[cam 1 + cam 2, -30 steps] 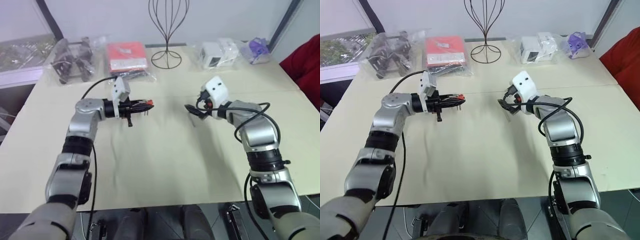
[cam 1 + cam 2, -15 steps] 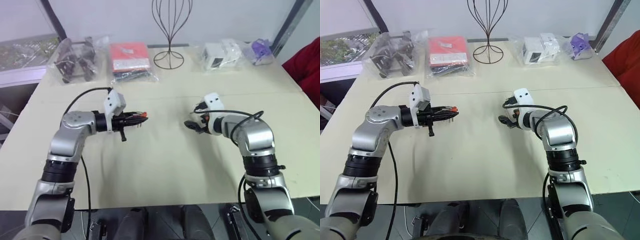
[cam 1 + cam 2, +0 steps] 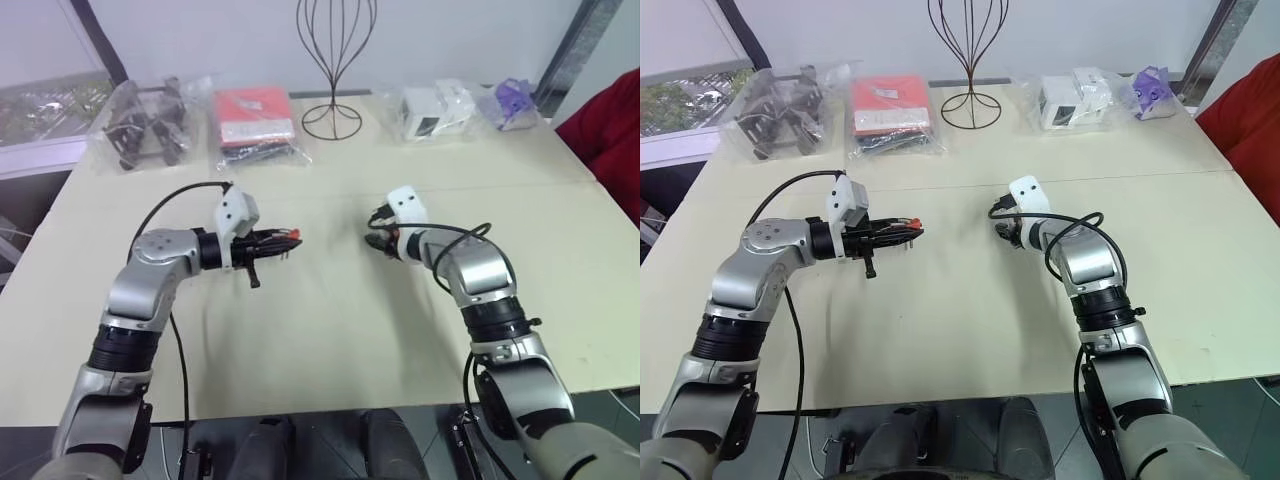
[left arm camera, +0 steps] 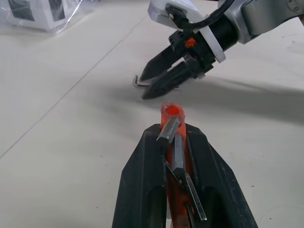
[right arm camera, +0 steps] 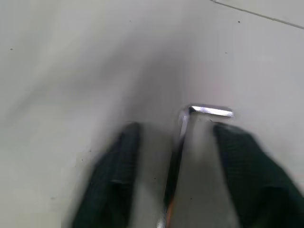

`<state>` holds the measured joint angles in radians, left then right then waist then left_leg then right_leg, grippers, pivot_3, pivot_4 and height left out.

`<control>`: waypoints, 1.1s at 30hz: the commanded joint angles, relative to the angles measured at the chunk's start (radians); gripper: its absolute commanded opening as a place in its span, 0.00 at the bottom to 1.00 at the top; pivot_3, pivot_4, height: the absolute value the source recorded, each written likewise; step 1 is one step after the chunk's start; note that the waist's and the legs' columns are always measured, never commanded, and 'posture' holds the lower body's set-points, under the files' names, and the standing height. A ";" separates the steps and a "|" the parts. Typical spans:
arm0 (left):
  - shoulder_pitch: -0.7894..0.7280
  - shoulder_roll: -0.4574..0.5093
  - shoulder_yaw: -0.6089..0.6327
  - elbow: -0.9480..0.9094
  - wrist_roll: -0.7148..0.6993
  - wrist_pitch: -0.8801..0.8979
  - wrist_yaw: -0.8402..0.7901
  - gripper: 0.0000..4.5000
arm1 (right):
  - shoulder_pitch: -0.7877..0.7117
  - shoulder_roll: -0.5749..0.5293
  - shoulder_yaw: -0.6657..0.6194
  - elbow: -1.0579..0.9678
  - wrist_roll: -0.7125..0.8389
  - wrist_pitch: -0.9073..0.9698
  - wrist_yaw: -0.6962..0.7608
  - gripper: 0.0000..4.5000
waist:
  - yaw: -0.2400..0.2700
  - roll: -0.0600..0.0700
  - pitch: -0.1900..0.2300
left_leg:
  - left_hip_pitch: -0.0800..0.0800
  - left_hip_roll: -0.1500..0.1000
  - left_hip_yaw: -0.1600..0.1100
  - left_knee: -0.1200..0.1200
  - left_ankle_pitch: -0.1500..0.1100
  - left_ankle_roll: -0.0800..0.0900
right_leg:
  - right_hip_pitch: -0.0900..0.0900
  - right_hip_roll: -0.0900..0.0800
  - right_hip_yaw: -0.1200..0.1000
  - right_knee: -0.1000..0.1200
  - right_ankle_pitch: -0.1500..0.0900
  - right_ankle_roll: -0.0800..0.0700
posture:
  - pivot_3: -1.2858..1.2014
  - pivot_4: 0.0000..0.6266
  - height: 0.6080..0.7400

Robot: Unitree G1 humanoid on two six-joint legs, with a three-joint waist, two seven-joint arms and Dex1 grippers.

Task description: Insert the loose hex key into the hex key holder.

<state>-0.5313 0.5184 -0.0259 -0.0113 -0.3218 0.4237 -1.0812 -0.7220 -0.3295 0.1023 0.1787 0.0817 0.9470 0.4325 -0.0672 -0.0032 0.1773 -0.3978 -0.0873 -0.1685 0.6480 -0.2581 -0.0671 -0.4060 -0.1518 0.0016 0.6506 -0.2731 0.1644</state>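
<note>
Since a second ago the right gripper (image 4: 145,88) has come down from above the table (image 3: 330,330) to its surface, and its jaws, then spread wide, have drawn in; they now stand only a little apart, one on each side of the loose hex key (image 5: 183,130). Whether the fingers (image 5: 111,190) already press on the key cannot be told. The left arm has drawn back a little toward the robot, its grip unchanged.

The loose hex key lies flat on the table between the right gripper's fingers, about the middle of the table and a bit to the right. Its long shaft runs along the line of the gripper's fingers, and its short leg (a bright bent end) sticks out past the fingertips, turned off sideways at a right angle; in the left wrist view that end shows as a small hook (image 4: 137,81) just beyond the tips.

The left gripper (image 3: 283,243) is held above the table with its jaws pinched on the hex key holder (image 4: 172,124). The red-orange block lies lengthwise between the two black fingers, its end pointing toward the right gripper, with dark keys lying along it. The two grippers face each other, apart
</note>
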 commanded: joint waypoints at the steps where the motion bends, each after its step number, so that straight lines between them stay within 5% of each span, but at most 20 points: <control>1: -0.002 0.006 0.000 -0.037 -0.022 -0.016 0.003 0.00 | 0.020 0.015 0.018 0.020 0.001 0.035 -0.006 0.02 | 0.000 0.000 0.000 | 0.000 0.000 0.000 0.000 0.000 0.000 | 0.000 0.000 0.000 0.000 0.000 0.000 | 0.52 0.24 1.00; 6: -0.018 0.009 -0.007 -0.011 -0.021 -0.026 -0.009 0.00 | 0.003 0.013 0.018 0.028 0.000 -0.006 0.000 0.01 | 0.000 0.000 0.000 | 0.001 0.000 0.000 0.000 0.000 0.000 | 0.001 0.000 0.000 0.000 0.000 0.000 | 0.52 0.24 1.00; 14: -0.181 -0.013 -0.014 0.217 -0.060 -0.028 -0.124 0.00 | -0.083 0.101 -0.189 -0.058 0.185 -0.462 0.072 0.01 | -0.002 0.000 0.000 | -0.001 0.000 0.001 -0.001 0.000 0.000 | -0.002 0.000 0.000 -0.001 0.000 0.000 | 0.52 0.24 1.00; 22: -0.422 -0.116 -0.009 0.560 -0.049 -0.123 -0.180 0.00 | -0.110 0.225 -0.306 -0.233 0.518 -0.335 0.086 0.01 | -0.001 0.000 0.000 | -0.002 0.000 -0.001 0.000 0.000 0.000 | -0.001 0.000 -0.001 -0.001 0.000 0.000 | 0.52 0.24 1.00; 33: -0.583 -0.210 0.009 0.778 -0.038 -0.231 -0.218 0.00 | -0.072 0.249 -0.260 -0.293 0.576 -0.324 0.041 0.01 | -0.003 0.000 0.000 | -0.003 0.000 -0.001 0.000 0.000 0.000 | -0.002 0.000 -0.001 0.000 0.000 0.000 | 0.52 0.24 1.00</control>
<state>-1.0791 0.3049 -0.0446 0.7608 -0.3569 0.2150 -1.2851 -0.7864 -0.0836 -0.1617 -0.0565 0.6335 0.6346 0.4767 -0.0702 -0.0031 0.1775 -0.4005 -0.0876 -0.1692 0.6475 -0.2581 -0.0671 -0.4085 -0.1519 0.0004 0.6504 -0.2731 0.1645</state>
